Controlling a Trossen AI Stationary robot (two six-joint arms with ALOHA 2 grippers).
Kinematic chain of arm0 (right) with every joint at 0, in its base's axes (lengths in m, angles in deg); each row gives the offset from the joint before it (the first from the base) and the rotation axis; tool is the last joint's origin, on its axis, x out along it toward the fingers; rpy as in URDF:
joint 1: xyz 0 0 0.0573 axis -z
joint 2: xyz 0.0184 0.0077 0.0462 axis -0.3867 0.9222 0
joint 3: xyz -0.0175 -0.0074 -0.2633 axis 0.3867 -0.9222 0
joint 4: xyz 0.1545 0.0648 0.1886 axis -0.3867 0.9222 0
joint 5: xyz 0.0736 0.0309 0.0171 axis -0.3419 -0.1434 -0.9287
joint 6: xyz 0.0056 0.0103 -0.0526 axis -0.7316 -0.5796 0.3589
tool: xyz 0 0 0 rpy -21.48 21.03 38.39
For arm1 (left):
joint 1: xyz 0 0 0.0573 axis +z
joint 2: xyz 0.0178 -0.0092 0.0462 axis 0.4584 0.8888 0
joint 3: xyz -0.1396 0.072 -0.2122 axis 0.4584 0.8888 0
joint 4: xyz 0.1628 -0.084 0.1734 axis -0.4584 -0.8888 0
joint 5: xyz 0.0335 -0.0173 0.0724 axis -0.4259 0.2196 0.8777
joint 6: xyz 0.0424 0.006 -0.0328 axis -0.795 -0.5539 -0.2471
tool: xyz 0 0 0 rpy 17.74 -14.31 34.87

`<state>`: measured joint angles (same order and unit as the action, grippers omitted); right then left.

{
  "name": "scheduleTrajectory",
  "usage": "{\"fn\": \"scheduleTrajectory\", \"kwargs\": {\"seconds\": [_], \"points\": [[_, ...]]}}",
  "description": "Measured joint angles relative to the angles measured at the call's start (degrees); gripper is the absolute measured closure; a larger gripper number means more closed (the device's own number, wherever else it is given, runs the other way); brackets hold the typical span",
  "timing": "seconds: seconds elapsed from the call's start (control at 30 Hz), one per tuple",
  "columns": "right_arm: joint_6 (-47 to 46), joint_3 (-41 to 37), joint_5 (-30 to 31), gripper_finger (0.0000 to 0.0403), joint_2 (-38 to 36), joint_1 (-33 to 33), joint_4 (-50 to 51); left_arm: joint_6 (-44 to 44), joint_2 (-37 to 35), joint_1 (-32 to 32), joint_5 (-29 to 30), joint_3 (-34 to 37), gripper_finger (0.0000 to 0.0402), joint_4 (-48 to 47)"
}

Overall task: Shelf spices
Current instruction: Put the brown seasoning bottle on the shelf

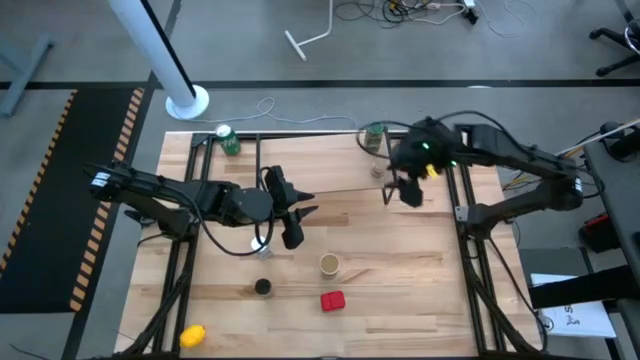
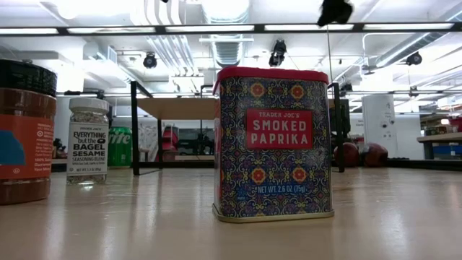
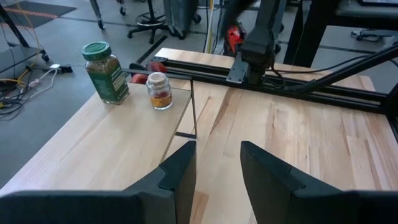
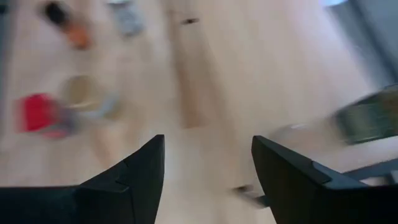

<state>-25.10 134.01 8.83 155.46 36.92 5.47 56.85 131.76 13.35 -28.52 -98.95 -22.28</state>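
Both my grippers hang open over the table, touching nothing. My left gripper (image 1: 303, 207) (image 3: 217, 149) is above the middle, just beyond the white-capped jar (image 1: 262, 243) (image 2: 88, 141). My right gripper (image 1: 398, 190) (image 4: 208, 140) is near the shelf's (image 1: 300, 137) (image 2: 180, 108) right end. There stand the green-capped jar (image 1: 373, 136) (image 3: 106, 71) and the small clear jar (image 1: 380, 170) (image 3: 159, 91); whether they are on the shelf I cannot tell. Nearer on the table stand the dark-capped brown jar (image 1: 262, 287) (image 2: 25, 133), the tan tub (image 1: 329, 264) and the red square tin (image 1: 332, 300) (image 2: 273, 144).
A green can (image 1: 228, 140) (image 2: 119, 148) stands at the shelf's far left end. Two red fruits (image 2: 361, 154) (image 3: 146, 73) lie at the far right. A yellow object (image 1: 192, 335) sits at the near left corner. Black rails (image 1: 470, 270) run along both table sides.
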Motion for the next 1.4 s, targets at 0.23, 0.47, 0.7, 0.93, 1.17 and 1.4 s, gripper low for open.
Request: {"fn": "scheduleTrajectory", "kwargs": {"seconds": [0.23,0.47,0.7,0.93,1.17,1.4], "points": [[-17.7,-7.4,-7.1,0.0184,-6.5,-15.0,0.2,-2.9,0.8,-0.1,-12.4,0.8,0.0288,2.0],[-33.9,-21.6,4.1,0.0192,-9.7,-37.5,-4.3,-6.6,6.4,-0.9,-25.9,0.8,0.0288,11.3],[-42.1,-33.5,18.1,0.0199,-9.5,-52.8,-18.5,-5.9,13.6,-0.6,-31.5,-0.9,0.0288,15.8],[-41.0,-42.6,45.8,0.0198,-8.3,-61.5,-38.9,3.5,20.3,-0.7,-31.2,-8.0,0.0288,-2.3],[-35.3,-46.9,54.9,0.0199,-2.7,-62.5,-48.5,8.0,26.6,-0.7,-31.0,-20.4,0.0281,-25.2],[-34.9,-46.9,55.4,0.0199,2.8,-62.5,-48.8,9.9,30.5,-0.7,-28.6,-31.2,0.0221,-32.8]]}}
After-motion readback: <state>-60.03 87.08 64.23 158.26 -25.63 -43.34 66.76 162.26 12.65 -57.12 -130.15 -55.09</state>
